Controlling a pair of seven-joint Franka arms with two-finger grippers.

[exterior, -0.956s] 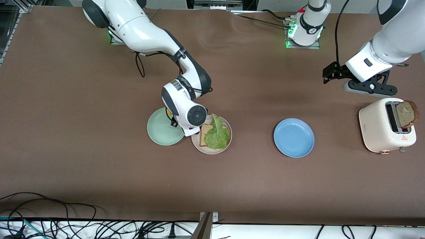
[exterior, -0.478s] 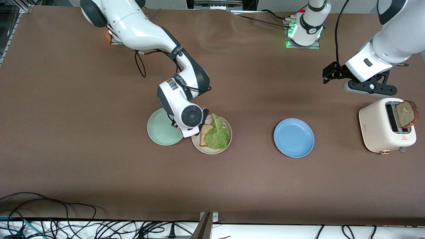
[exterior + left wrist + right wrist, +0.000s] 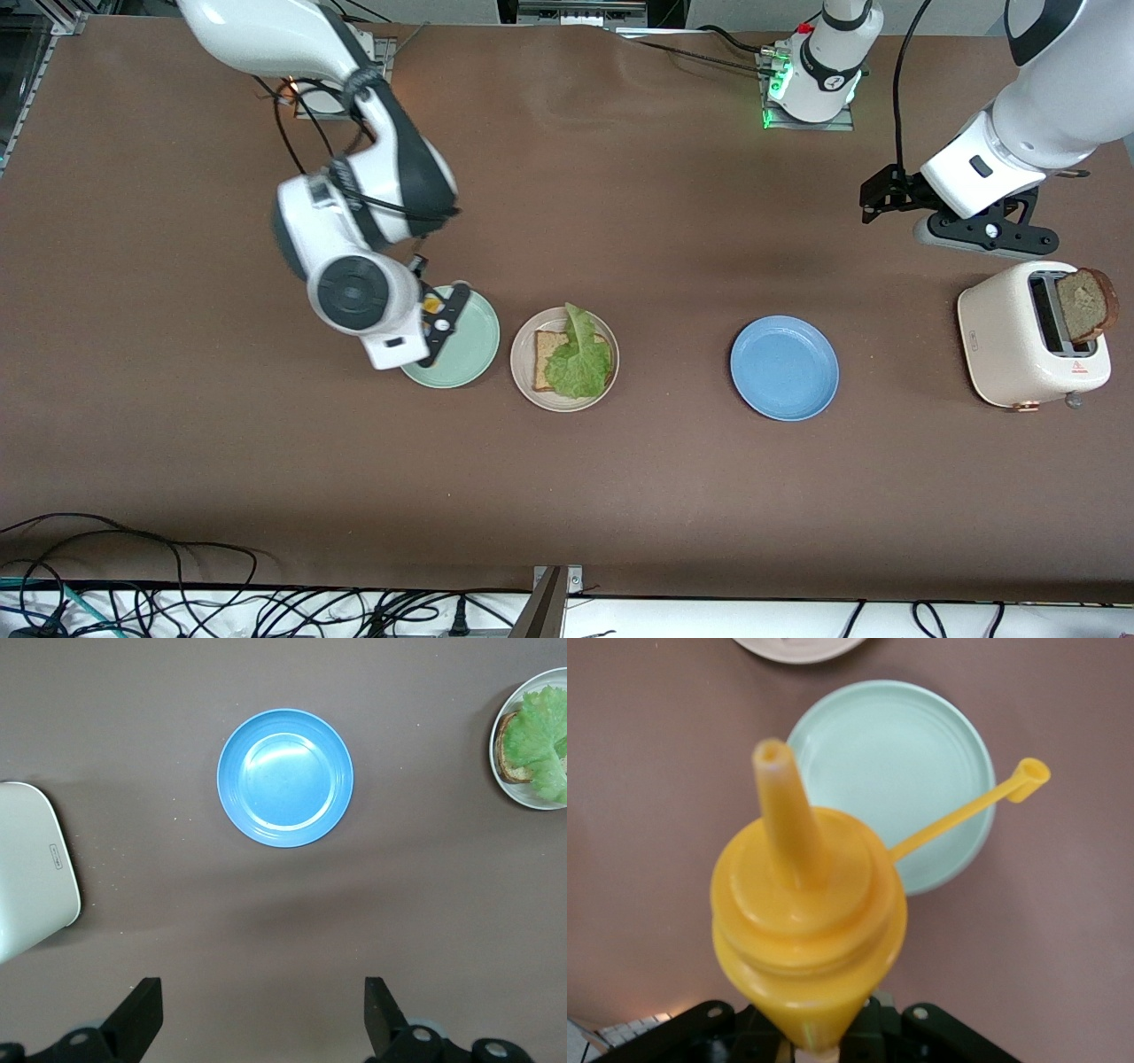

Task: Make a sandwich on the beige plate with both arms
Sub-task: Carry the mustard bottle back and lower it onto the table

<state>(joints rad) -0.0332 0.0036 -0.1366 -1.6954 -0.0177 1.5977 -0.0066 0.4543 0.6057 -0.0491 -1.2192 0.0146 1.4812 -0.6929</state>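
On the beige plate point(image 3: 564, 359), near the middle of the brown surface point(image 3: 620, 496), one bread slice point(image 3: 547, 349) lies mostly covered by a ruffled lettuce leaf point(image 3: 580, 358); only the slice's edge toward the right arm's end shows. The left wrist view cuts this plate off at the picture's border. A second bread slice point(image 3: 1086, 305) stands in one slot of the cream toaster point(image 3: 1032, 335) at the left arm's end of the surface, its lower part hidden inside the slot.

The right pincer point(image 3: 438, 321) hangs over the mint green plate point(image 3: 456, 341), just beside the beige plate toward the right arm's end. The arm's white wrist covers part of that plate in the front view. The pincer is clamped on a yellow squeeze bottle point(image 3: 806, 921), which fills much of the right wrist view; its nozzle points toward the camera and its tethered cap point(image 3: 1029, 778) dangles over the green plate's rim. The pincer fingers are largely hidden under the bottle's body.

The left pincer point(image 3: 261, 1019) waits with its fingers spread wide and nothing between them, above bare surface near the toaster. The blue plate point(image 3: 784, 367) sits between the beige plate and the toaster, with nothing on it.
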